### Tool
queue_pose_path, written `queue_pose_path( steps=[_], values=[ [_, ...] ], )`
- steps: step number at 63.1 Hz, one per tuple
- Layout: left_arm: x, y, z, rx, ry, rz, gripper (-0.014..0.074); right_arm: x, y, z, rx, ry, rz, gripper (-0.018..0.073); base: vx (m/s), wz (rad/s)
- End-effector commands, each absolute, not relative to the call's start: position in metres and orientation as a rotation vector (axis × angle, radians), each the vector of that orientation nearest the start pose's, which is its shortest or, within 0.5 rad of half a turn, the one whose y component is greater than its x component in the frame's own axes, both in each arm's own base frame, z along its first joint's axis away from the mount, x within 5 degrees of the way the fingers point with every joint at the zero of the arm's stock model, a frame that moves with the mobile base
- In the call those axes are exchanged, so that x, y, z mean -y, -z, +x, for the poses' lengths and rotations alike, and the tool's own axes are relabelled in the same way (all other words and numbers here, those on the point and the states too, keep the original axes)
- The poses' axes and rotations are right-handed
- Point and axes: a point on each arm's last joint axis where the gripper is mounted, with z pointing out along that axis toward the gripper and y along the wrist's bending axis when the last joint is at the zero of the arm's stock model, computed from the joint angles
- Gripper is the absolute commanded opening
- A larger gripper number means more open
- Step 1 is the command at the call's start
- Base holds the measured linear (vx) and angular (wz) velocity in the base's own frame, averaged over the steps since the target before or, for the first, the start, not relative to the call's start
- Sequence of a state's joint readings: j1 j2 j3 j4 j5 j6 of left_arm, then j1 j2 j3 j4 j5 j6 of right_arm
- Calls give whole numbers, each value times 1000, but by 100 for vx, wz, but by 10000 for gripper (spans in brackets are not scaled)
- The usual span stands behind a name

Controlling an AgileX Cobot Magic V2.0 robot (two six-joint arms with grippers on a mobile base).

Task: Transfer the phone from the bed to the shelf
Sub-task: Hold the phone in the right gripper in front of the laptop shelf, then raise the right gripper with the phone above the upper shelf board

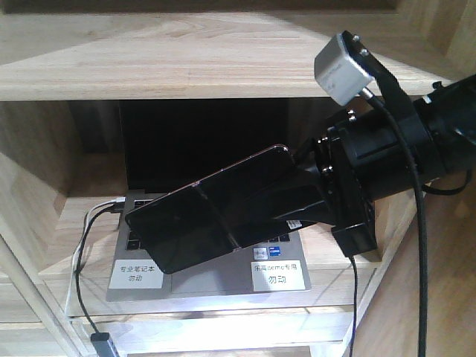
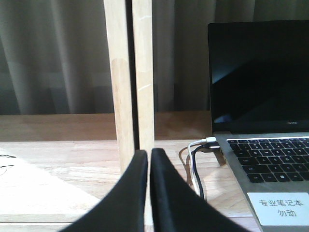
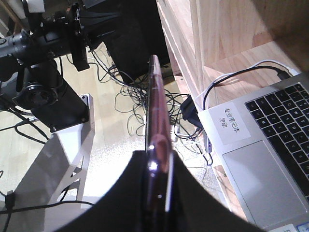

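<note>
Phone [image 1: 195,217] above laptop [image 2: 270,159]; label [image 2: 282,209] "专业笔记本 勿动", probably.

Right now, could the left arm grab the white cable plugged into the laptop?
Probably yes. The left gripper is shut and empty, and the white cable lies just ahead to its right on the shelf, nothing between them. It would need to open first.

There was one phone [image 1: 195,219], one laptop [image 1: 216,279] with two white stickers [image 1: 134,274] on it — and two grippers [image 1: 297,197], one on each arm. One shelf [image 1: 186,67] held the laptop.
</note>
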State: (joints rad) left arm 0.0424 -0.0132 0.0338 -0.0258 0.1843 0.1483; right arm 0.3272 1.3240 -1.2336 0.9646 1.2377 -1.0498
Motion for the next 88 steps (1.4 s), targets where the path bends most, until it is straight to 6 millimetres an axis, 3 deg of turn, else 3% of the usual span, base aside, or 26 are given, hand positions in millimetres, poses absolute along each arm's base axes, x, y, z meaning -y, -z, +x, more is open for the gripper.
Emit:
queue_pose_path(
  steps=[1,28,47,64,78,88],
  values=[
    [-2,-200,55,-1581,-112,58,1,-147,-405,198,-1806,-1089,-1284,-2,0,0],
    [-2,-200,55,-1581,-112,58,1,-136,-447,184,-1679,-956,-1018,-2,0,0],
    [-2,-200,55,-1581,-112,58,1,-130,-516,184,-1459,-861,-898,-2,0,0],
    [-2,-200,55,-1581,-112,58,1,-154,-538,224,-1383,-970,-864,-2,0,0],
    [-2,-200,55,-1581,-112,58,1,-204,-530,273,-1369,-1013,-848,-2,0,0],
    [-2,-200,55,-1581,-112,58,1,-227,-515,306,-1383,-1018,-812,-2,0,0]
  ],
)
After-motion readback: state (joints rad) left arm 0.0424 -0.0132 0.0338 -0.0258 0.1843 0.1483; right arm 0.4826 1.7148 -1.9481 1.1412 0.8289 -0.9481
